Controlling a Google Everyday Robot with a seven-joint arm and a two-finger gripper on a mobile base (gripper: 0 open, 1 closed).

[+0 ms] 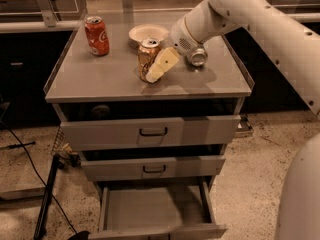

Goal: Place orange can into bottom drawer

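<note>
Your pincer point(160, 65) is at the orange can point(147, 58), low on its right front side and overlapping it in this view. Can't tell whether it's apart, together or clamped on the can. The arm point(235, 9) comes in from upper right, w/ the wrist just right of the can.

The orange can stands upright on the bench point(110, 81), about mid-top, just in front of a white bowl point(148, 32). A red can point(96, 35) stands upright near the back left corner, well apart from the orange one. A 3rd can point(197, 57) sits under the wrist, silver end toward you.

Below the bench top, 2 upper drawers w/ dark handles: top point(150, 132), middle point(152, 168). The bottom drawer point(155, 209) is pulled out, grey floor showing. A black cable point(30, 169) runs over the floor at left.
</note>
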